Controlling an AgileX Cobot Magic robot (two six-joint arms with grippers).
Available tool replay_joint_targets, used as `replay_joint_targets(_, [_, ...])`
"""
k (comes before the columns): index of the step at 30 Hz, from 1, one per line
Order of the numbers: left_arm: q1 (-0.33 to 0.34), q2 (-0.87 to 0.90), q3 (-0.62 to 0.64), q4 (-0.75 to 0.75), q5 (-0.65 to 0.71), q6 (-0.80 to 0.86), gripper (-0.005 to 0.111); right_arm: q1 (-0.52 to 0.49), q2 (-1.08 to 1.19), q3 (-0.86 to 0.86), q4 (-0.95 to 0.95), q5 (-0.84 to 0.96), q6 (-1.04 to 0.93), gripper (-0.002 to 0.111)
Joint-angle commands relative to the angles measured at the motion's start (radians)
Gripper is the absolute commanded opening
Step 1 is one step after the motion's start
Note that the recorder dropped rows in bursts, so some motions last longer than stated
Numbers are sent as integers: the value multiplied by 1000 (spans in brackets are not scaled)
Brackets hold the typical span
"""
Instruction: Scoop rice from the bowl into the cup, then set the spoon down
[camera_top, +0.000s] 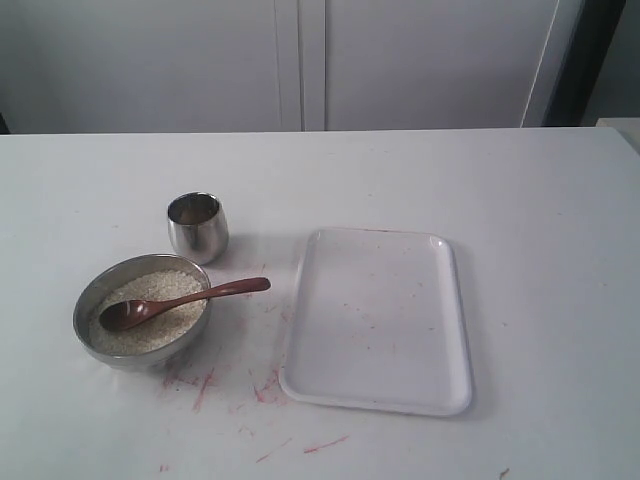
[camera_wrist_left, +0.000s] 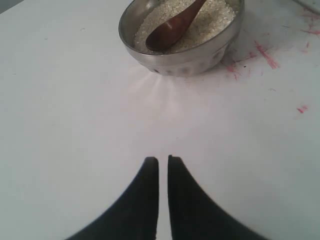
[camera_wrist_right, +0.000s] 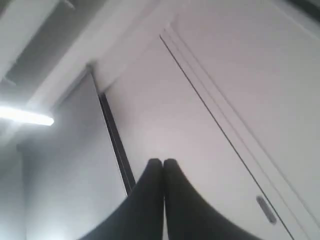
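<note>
The steel bowl (camera_top: 95, 290) sits at the front left of the white table, holding a heap of pale rice (camera_top: 165, 290). The brown wooden spoon (camera_top: 190, 298) lies in it, scoop in the rice and handle resting over the rim toward the right. The small shiny cup (camera_top: 197, 227) stands upright just behind the bowl. In the left wrist view the bowl (camera_wrist_left: 185, 57), rice (camera_wrist_left: 210, 20) and spoon (camera_wrist_left: 172, 27) lie ahead of my left gripper (camera_wrist_left: 163, 159), which is shut to a thin slit, empty, well short of the bowl. My right gripper (camera_wrist_right: 163, 161) is shut, empty, pointing at a wall.
A white rectangular tray (camera_top: 378, 318) lies to the right of the bowl, lightly stained. Red smears (camera_top: 205, 385) mark the table in front of the bowl and tray. Neither arm shows in the exterior view.
</note>
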Motion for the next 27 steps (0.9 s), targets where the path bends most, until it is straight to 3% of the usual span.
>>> replay_joint_targets(1, [-2,-3,9,0,33,-6,14,46,109,-66,-10,229,-81,0])
replay_joint_targets(16, [-2,-3,9,0,33,-6,14,69,363,-104,1,719,-266,0])
replay_joint_targets(23, [-2,-3,9,0,33,-6,14,69,493,-104,224,967,-513,0])
replay_joint_targets(27, [-2,-3,9,0,33,-6,14,69,562,-104,339,1015,-597,0])
